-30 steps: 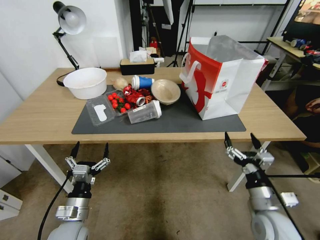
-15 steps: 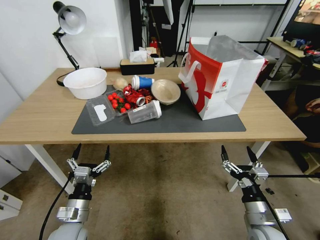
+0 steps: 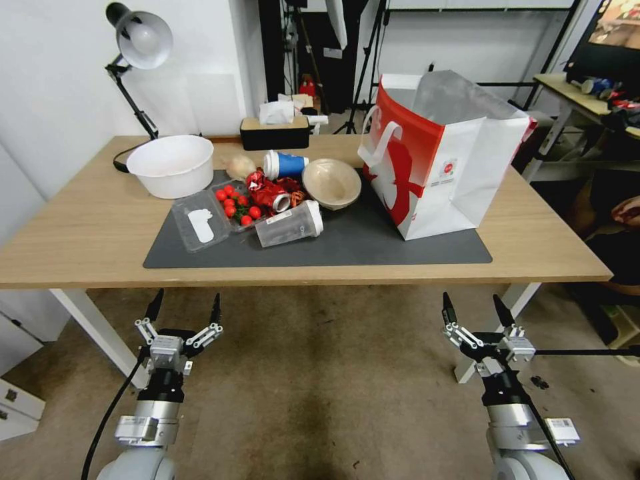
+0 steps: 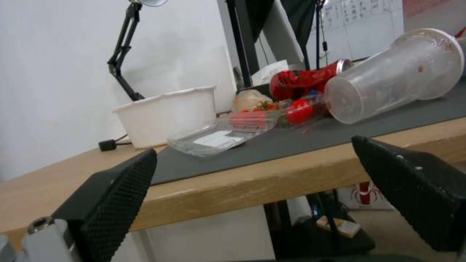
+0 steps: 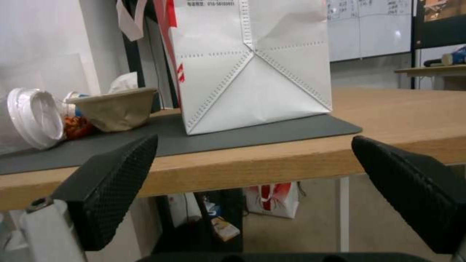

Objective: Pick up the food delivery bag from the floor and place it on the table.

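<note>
- Head view: a workroom with a white wall at the left and dark tripods at the back; a light-wood counter [image 3: 87, 233] on white legs stands on a worn, stained brownish carpet, the floor [image 3: 333, 387].
- A flat dark grey mat [image 3: 373, 243] lies on the counter. The food delivery bag [image 3: 440, 160] stands upright on the mat's right end: a boxy tote with a glossy red side, a white side bearing a small round red logo, a crinkled silver lining and a white strap handle.
- Left of the bag lie a beige bowl [image 3: 331, 183], a tipped clear plastic cup [image 3: 290, 225], a crushed red can [image 3: 270, 192], a clear clamshell of cherry tomatoes [image 3: 220, 210] and a round white tub [image 3: 171, 165]; a desk lamp [image 3: 137, 47] rises at the far left.
- The left gripper [image 3: 185, 307] and the right gripper [image 3: 472, 308] hover over the floor, near of the counter's edge and lower than it, jaws spread apart and empty. The bag is far of the right gripper, up on the counter, well apart from both.
- Left wrist view: between the black, dimpled jaw pads show the counter's wooden edge, the mat, the ribbed clear cup and the tomatoes.
- Right wrist view: the bag's white side, creased with stitched diagonal seams, stands on the mat beyond the parted jaws, the beige bowl just beside it.
</note>
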`<state>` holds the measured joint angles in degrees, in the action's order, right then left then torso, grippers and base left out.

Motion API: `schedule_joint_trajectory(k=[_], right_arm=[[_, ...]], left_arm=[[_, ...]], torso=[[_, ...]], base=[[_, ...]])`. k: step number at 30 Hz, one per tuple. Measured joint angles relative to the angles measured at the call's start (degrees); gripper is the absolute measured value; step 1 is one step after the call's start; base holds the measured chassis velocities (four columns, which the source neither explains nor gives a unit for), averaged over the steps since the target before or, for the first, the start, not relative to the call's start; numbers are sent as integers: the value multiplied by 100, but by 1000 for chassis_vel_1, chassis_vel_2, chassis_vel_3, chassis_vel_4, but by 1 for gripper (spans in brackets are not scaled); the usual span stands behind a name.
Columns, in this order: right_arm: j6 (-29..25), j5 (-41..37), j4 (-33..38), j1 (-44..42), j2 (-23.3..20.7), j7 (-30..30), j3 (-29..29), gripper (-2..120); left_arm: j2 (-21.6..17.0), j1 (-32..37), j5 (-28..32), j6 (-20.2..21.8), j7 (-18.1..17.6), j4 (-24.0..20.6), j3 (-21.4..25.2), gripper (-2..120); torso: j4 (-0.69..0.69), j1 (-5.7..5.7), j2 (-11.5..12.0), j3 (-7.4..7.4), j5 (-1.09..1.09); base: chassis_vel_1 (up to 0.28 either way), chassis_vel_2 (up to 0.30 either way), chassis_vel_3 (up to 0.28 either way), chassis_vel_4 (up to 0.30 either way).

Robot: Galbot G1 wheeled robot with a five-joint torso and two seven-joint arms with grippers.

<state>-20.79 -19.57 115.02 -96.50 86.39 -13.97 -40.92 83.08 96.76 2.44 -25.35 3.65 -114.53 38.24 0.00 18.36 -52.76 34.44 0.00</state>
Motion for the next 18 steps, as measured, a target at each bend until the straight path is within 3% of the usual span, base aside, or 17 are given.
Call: schedule_joint_trajectory(k=[18], right_arm=[[3, -4, 1, 4, -5, -1, -2, 100]], left_arm=[[0, 0, -1, 0, 0, 0, -1, 100]], torso=[[0, 0, 0, 0, 0]], base=[[0, 0, 0, 0]])
